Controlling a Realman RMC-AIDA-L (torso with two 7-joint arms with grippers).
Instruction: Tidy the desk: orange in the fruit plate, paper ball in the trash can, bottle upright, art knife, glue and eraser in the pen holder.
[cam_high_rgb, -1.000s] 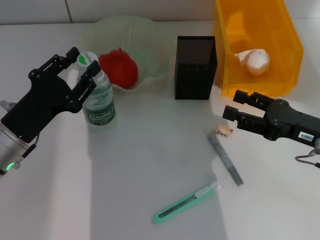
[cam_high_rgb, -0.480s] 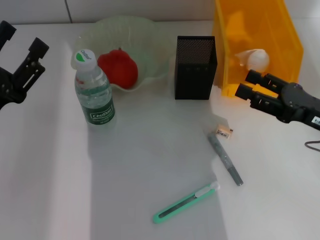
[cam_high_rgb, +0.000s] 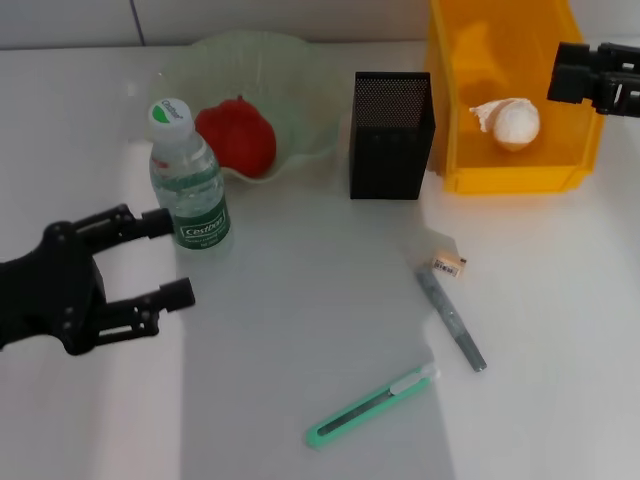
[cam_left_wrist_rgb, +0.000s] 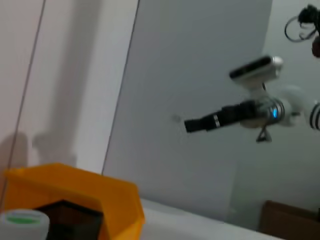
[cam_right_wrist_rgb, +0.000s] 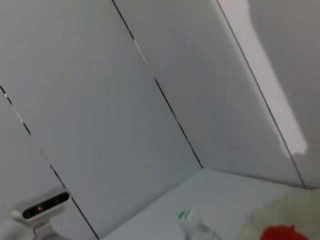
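The bottle (cam_high_rgb: 190, 190) stands upright, green cap up; the cap also shows in the left wrist view (cam_left_wrist_rgb: 22, 222). A red-orange fruit (cam_high_rgb: 237, 135) lies in the pale green plate (cam_high_rgb: 300, 75). The paper ball (cam_high_rgb: 510, 122) lies in the yellow bin (cam_high_rgb: 455, 110). The black mesh pen holder (cam_high_rgb: 392, 135) stands between plate and bin. The eraser (cam_high_rgb: 449, 264), grey glue stick (cam_high_rgb: 452, 322) and green art knife (cam_high_rgb: 370, 405) lie on the desk in front. My left gripper (cam_high_rgb: 168, 257) is open and empty, just in front of the bottle. My right gripper (cam_high_rgb: 562, 72) is open and empty above the bin's far right side.
The white desk (cam_high_rgb: 300, 300) runs to a white wall at the back. The left wrist view shows the bin (cam_left_wrist_rgb: 75, 195) and my right arm (cam_left_wrist_rgb: 235, 112) farther off. The right wrist view shows mostly wall, with the fruit (cam_right_wrist_rgb: 282, 234) at its edge.
My left gripper let go of the bottle, swung out to the left, then moved in front of it. My right gripper moved almost straight up.
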